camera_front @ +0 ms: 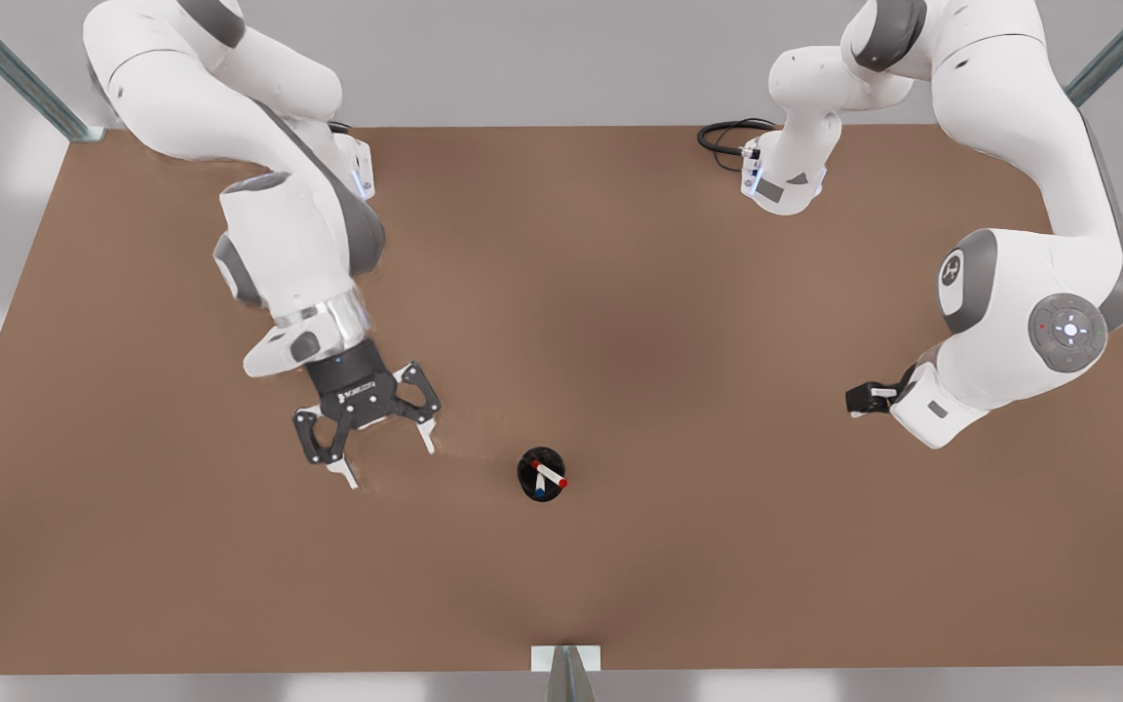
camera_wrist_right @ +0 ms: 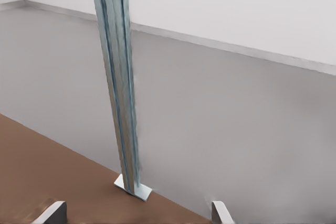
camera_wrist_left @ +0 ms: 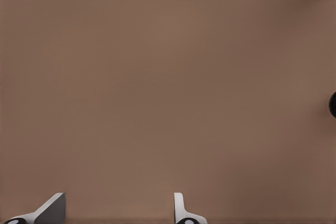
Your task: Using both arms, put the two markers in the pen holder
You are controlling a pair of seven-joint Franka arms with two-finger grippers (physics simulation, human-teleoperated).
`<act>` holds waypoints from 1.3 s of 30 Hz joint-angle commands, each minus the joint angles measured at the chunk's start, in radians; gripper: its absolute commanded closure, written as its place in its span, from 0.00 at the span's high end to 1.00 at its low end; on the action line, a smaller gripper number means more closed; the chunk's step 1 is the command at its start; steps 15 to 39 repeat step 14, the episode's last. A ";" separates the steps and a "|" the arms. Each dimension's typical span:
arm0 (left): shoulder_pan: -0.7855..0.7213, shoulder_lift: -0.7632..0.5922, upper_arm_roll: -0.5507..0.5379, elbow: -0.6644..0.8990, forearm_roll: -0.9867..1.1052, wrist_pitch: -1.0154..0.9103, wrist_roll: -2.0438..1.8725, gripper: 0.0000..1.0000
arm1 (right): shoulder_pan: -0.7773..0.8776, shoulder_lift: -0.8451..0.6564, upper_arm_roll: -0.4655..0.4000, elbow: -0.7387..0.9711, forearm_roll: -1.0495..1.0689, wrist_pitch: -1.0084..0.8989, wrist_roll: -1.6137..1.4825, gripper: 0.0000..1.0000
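On the brown surface (camera_front: 717, 546), both markers (camera_front: 550, 477) stand in the pen holder (camera_front: 541, 474); left claw (camera_front: 381, 446) hangs spread and empty nearby, right claw (camera_front: 862, 400) parted, level, well apart.

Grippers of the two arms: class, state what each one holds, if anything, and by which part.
Nothing is held. The left gripper hangs open over the bare brown table; the right gripper is open too. Both markers, red-capped and blue-capped, stand in the black cylindrical pen holder.
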 commanded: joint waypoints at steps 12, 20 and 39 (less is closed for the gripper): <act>-0.006 0.000 -0.001 0.004 0.015 -0.006 -0.008 1.00 | 0.290 -0.048 -0.685 0.136 0.605 -0.914 -0.264 1.00; -0.006 0.000 -0.003 0.004 0.013 -0.006 -0.008 1.00 | 0.286 -0.044 -0.685 0.133 0.600 -0.910 -0.235 1.00; -0.006 0.000 -0.003 0.004 0.013 -0.006 -0.008 1.00 | 0.286 -0.044 -0.685 0.133 0.600 -0.910 -0.235 1.00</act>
